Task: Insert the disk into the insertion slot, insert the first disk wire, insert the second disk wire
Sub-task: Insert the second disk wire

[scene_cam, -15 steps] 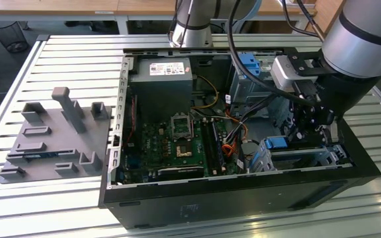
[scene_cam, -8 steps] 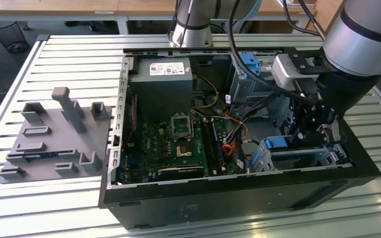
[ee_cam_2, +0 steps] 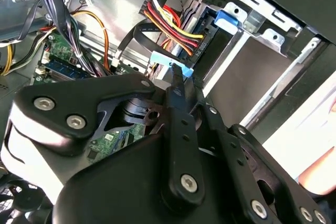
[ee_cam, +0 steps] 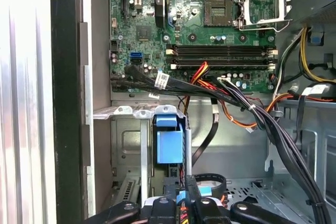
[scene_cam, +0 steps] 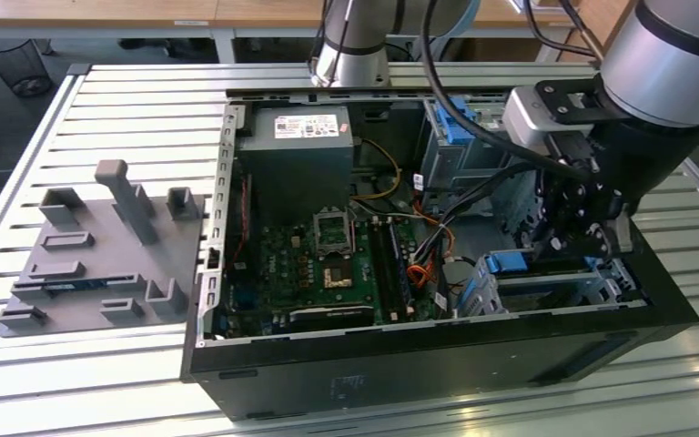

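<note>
The black computer case (scene_cam: 447, 364) fills the lower middle of the exterior view, lying open on a slatted white table (scene_cam: 119, 100). Inside it at lower right, the disk (scene_cam: 510, 264) shows its blue carrier in the insertion slot (scene_cam: 568, 287), directly below the gripper (scene_cam: 574, 241). In the second wrist view its fingers (ee_cam_2: 177, 85) pinch a pale blue connector (ee_cam_2: 164, 59). A grey fixture plate (scene_cam: 95, 255) lies at left; desks stand behind.

There was one open computer case (scene_cam: 447, 337) on the tabletop (scene_cam: 119, 100). One grey holder tray (scene_cam: 95, 264) lay beside it. Inside were one green board (scene_cam: 325, 264), one grey power box (scene_cam: 295, 155) and one robot arm (scene_cam: 677, 64). One bin (scene_cam: 15, 64) stood behind.
</note>
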Tool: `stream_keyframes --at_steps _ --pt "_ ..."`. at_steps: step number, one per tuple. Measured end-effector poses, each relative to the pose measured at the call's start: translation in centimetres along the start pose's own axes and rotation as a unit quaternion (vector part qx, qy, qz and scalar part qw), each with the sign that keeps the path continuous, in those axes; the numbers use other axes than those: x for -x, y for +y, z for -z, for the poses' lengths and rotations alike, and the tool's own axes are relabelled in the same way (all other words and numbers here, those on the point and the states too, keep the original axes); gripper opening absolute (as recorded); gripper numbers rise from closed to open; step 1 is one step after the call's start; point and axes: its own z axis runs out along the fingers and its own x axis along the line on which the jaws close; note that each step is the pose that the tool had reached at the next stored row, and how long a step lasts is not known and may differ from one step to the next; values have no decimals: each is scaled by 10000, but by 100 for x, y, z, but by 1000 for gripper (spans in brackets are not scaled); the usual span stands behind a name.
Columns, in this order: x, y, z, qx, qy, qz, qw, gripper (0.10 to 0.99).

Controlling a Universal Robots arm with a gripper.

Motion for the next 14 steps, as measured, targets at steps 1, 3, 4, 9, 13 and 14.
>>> stream_keyframes --at_steps 1,3,4,9,13,14 --pt "0 0 8 0 0 0 10000 224" --pt "1 -1 19 0 -1 0 10000 145" --pt "1 -1 25 0 0 0 10000 145" --pt "1 -2 41 0 0 0 10000 106" --pt "2 -2 53 0 -1 0 10000 106" --pt "2 -2 54 0 -1 0 10000 106"
